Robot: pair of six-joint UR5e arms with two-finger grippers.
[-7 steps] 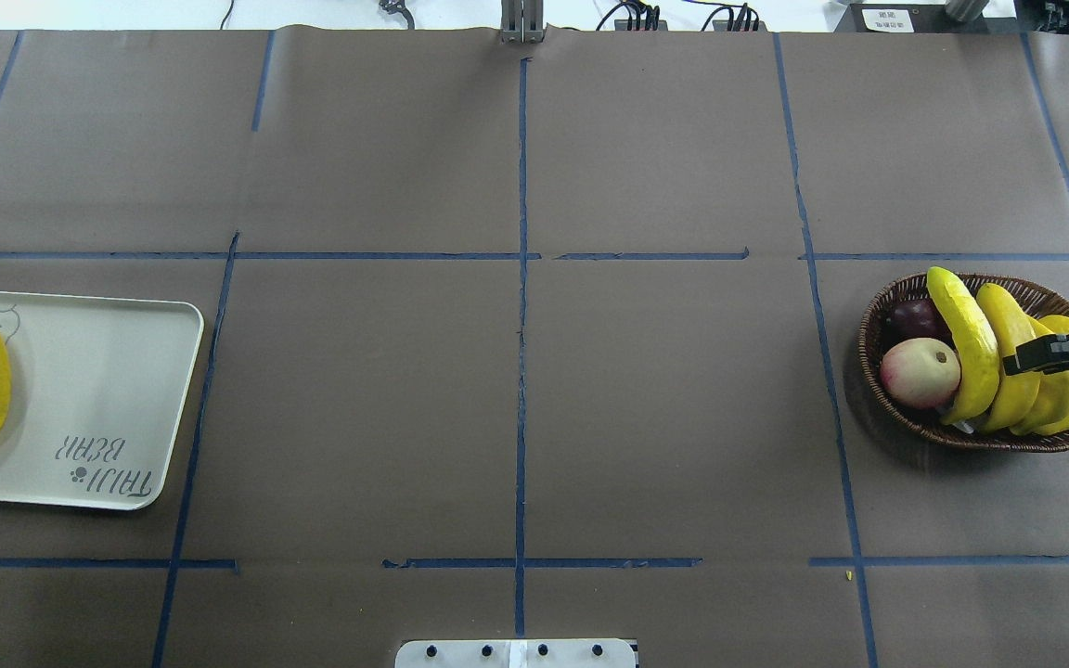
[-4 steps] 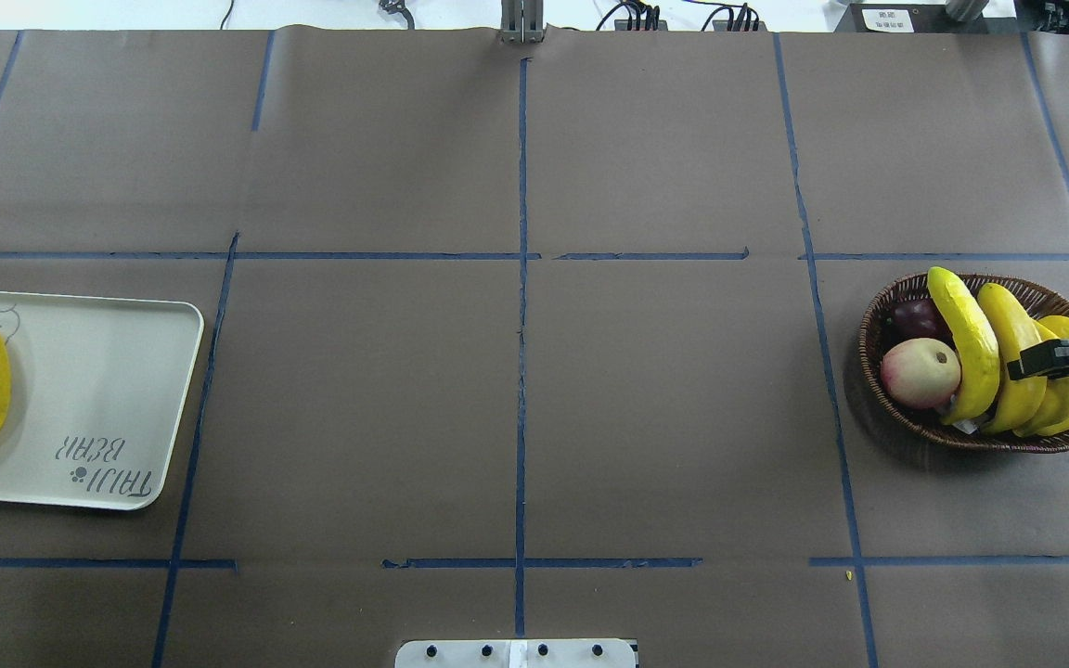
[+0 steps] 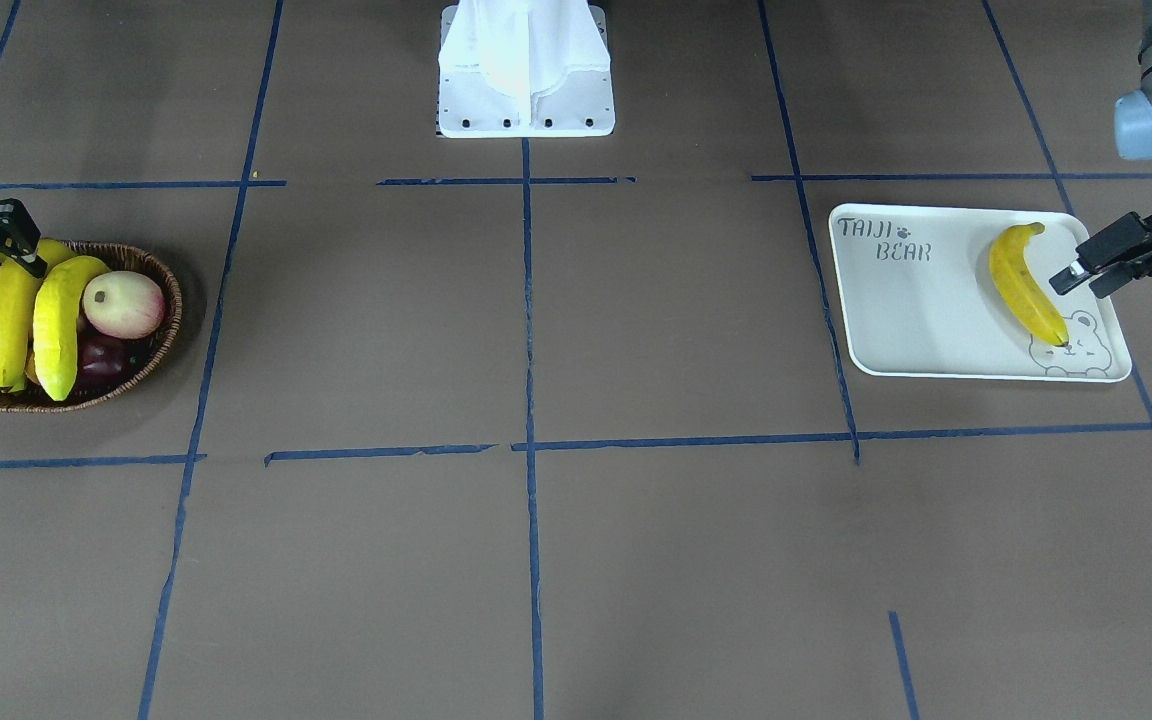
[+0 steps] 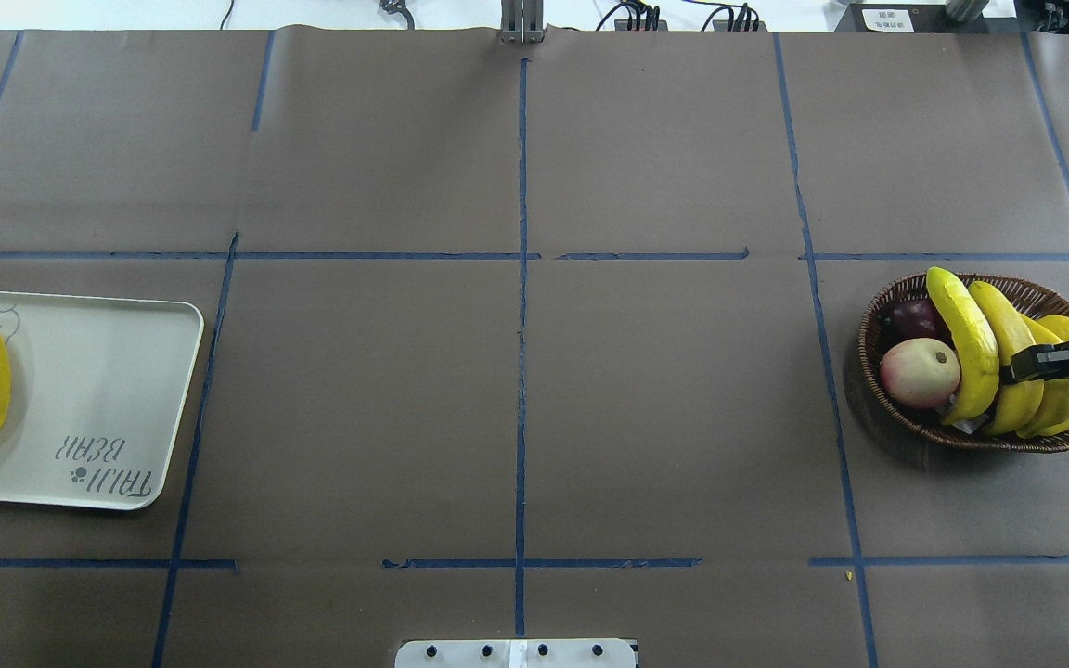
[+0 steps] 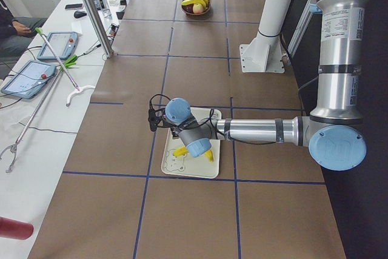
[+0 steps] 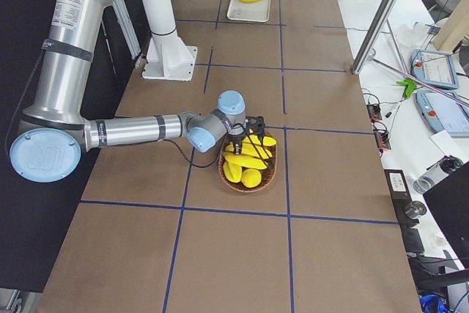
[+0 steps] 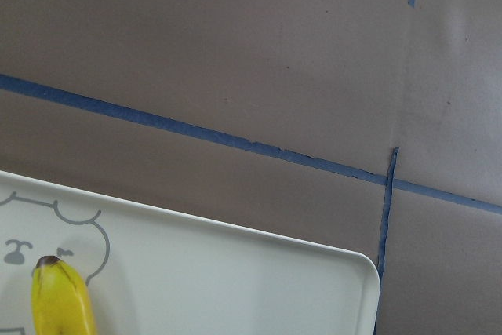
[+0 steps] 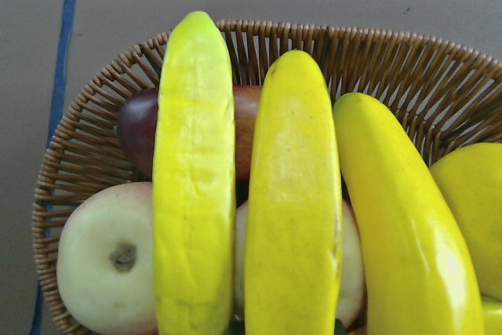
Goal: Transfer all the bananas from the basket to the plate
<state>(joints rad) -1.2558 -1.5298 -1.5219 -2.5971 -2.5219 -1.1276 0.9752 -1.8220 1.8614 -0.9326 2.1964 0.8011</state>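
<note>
While the nearer right end effector (image 4: 1022,366) was closing over the basket (image 8: 376,52), the middle banana (image 8: 292,194) lay directly beneath, between its fingertips, long axis pointing away from the robot. A lone banana (image 3: 1024,285) lay on the plate (image 3: 926,320), just beside the spread, empty left end effector (image 3: 1081,280).

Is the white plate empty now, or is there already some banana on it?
Not empty: one banana lies on the plate, its dark tip by the printed bear face.
</note>
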